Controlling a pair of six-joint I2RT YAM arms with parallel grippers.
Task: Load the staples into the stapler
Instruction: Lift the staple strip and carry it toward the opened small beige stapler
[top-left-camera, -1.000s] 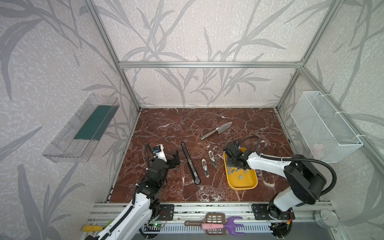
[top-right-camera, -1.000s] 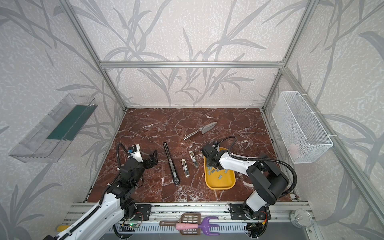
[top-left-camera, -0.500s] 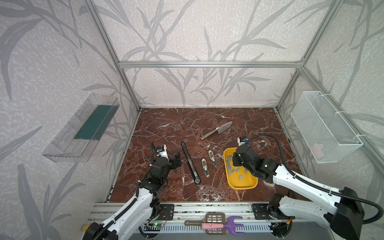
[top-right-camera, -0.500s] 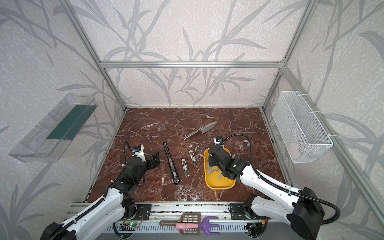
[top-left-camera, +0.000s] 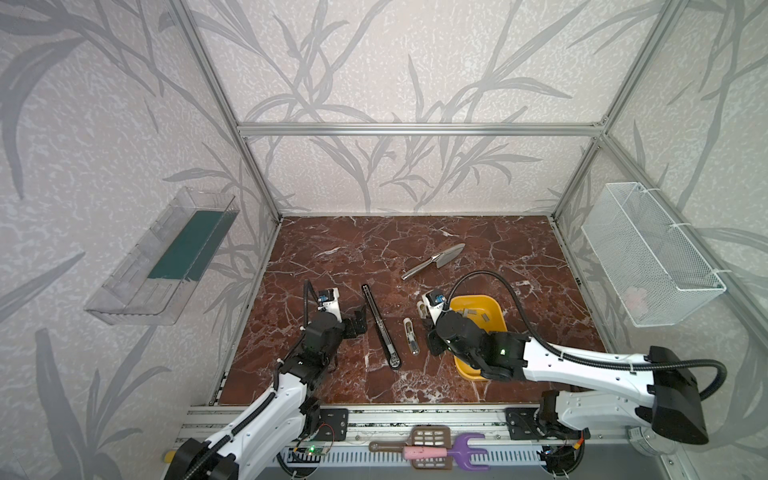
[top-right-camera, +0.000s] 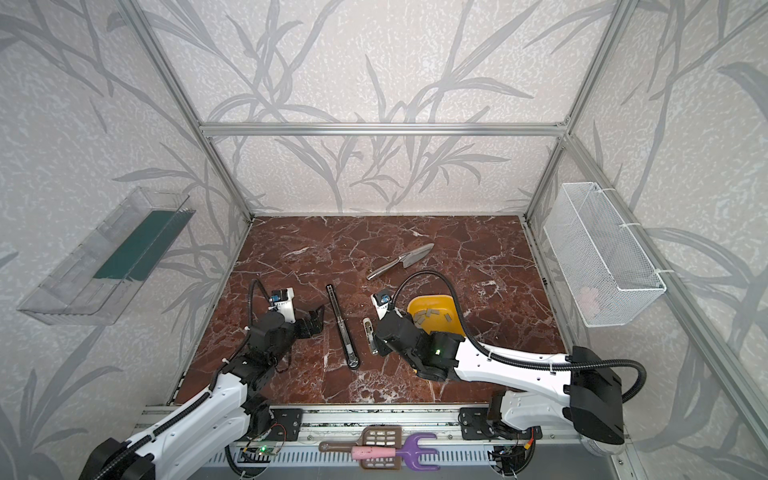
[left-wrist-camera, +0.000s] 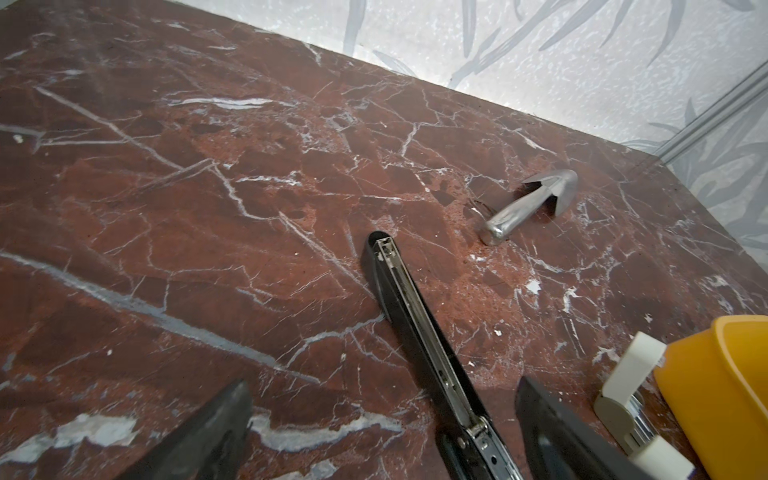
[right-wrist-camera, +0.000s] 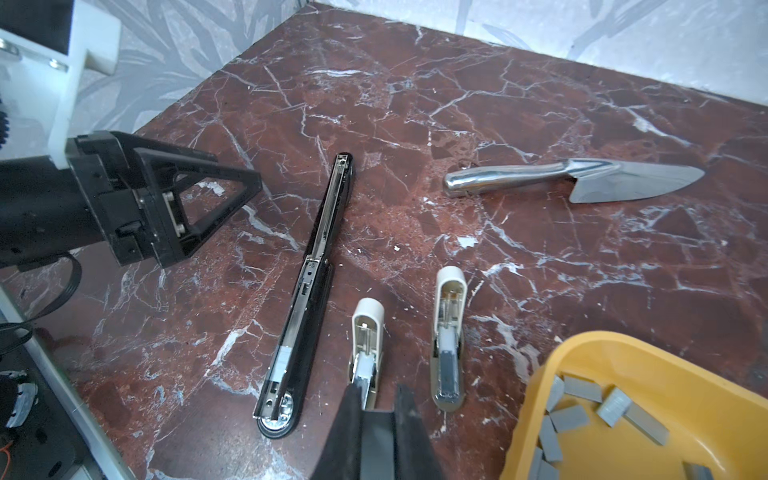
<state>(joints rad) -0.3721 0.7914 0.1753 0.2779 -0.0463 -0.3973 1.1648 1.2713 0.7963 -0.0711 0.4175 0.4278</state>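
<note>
Right hand (right-wrist-camera: 377, 392), pinched closed, is carrying a grey staple strip toward one cream stapler (right-wrist-camera: 368, 328), open channel lying straight ahead.

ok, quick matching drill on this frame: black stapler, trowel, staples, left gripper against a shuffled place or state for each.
Things:
1. long black stapler
2. steel trowel
3. staples
4. left gripper

Places or states:
A. in the yellow tray
B. open, holding nothing
C. farthest back on the marble table
D. unfolded flat on the table

Pairs: 1-D, 2-C, 3-A, 4-B
</note>
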